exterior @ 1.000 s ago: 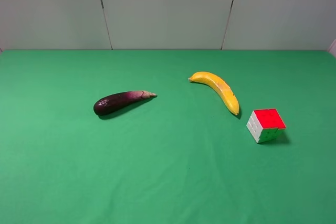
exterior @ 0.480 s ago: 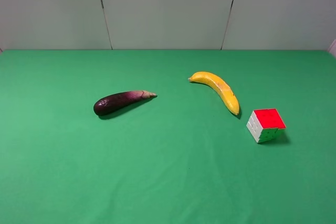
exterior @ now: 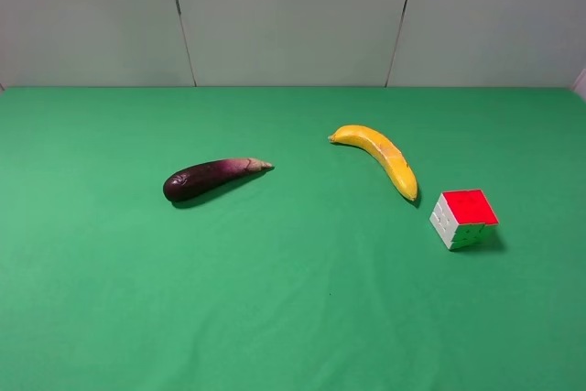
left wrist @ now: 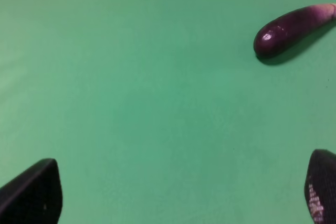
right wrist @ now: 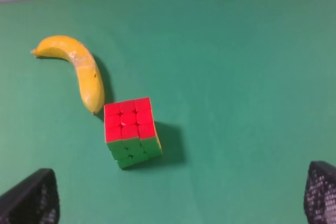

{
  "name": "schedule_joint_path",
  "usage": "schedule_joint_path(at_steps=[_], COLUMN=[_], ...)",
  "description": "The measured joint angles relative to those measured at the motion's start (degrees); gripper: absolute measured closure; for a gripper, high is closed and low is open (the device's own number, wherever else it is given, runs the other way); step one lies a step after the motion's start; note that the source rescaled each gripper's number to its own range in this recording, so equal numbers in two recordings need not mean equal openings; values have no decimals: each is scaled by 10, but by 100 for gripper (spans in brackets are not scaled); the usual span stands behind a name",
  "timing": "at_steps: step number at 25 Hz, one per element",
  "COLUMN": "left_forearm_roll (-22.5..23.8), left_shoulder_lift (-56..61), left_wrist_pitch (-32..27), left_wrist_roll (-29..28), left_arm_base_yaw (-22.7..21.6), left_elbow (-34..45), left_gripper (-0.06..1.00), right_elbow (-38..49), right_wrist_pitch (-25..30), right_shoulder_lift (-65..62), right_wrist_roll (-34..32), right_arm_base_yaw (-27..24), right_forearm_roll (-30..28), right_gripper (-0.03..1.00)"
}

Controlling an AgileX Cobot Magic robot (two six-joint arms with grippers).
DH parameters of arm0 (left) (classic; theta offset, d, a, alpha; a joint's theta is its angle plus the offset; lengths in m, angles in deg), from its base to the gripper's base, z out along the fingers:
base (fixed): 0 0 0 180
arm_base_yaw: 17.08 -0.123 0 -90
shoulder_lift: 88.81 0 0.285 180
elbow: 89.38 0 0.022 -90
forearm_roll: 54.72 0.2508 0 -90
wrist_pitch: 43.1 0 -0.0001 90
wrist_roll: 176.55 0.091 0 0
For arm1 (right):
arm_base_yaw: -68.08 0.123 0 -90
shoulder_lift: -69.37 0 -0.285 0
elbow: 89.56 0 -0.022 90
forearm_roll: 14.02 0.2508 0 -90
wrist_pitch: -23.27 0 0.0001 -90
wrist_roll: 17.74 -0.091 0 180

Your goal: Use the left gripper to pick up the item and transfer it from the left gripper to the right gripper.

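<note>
Exterior high: banana [exterior: 380,158] beside cube [exterior: 464,218]

Black wedge-shaped fingertips [left wrist: 31,195] with finely dotted, textured pads [right wrist: 321,192].

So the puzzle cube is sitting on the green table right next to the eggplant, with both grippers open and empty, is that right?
Not quite. The puzzle cube sits beside the banana, not the eggplant, as the exterior high view shows. The rest holds: left gripper and right gripper are open and empty.

Eggplant [left wrist: 291,28] lies beyond the wide-spread left gripper [left wrist: 178,195].
</note>
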Motion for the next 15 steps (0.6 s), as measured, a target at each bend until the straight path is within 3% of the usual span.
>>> schedule_joint_path(at_steps=[15], left_forearm_roll=[0], left_shoulder_lift=[0], left_wrist_pitch=[0], left_wrist_roll=[0], left_arm_base_yaw=[0], left_elbow=[0], left_gripper=[15], right_elbow=[0], right_wrist_pitch=[0], right_shoulder_lift=[0], right_wrist_roll=[0], right_arm_base_yaw=[0], right_forearm_roll=[2], right_gripper=[-3])
